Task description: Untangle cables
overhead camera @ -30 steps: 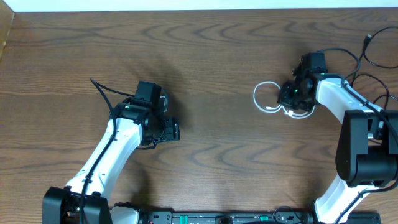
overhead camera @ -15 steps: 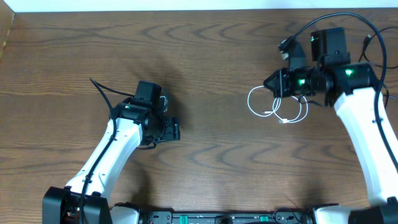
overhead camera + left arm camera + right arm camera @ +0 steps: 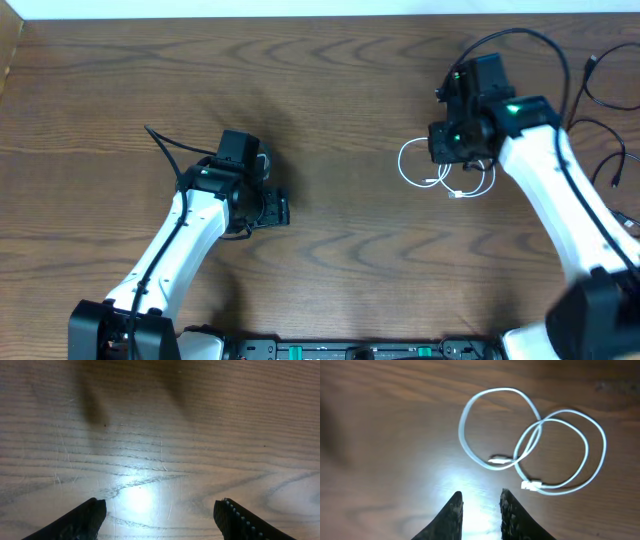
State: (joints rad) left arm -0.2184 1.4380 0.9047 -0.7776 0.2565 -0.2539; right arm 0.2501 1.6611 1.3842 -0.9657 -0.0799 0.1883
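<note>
Right arm (image 3: 540, 180) newly angled, right fingers (image 3: 452, 512) slightly apart beside white cable (image 3: 537, 425); left fingers (image 3: 85, 517) spread wide.

Left arm (image 3: 170, 250): white shells, black joints, thin black cable (image 3: 165, 147) along it. Right arm (image 3: 550, 190): same, green lights (image 3: 513, 109) glowing. Left gripper (image 3: 160, 512): black fingers (image 3: 240, 520), one toothed. Black base (image 3: 360, 350) at table's (image 3: 330, 80) near edge.

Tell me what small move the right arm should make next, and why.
Probably open the right gripper wider and lower it onto the near plug end: the white cable lies in two crossing loops, and the jaws stand narrowly apart, holding nothing.
</note>
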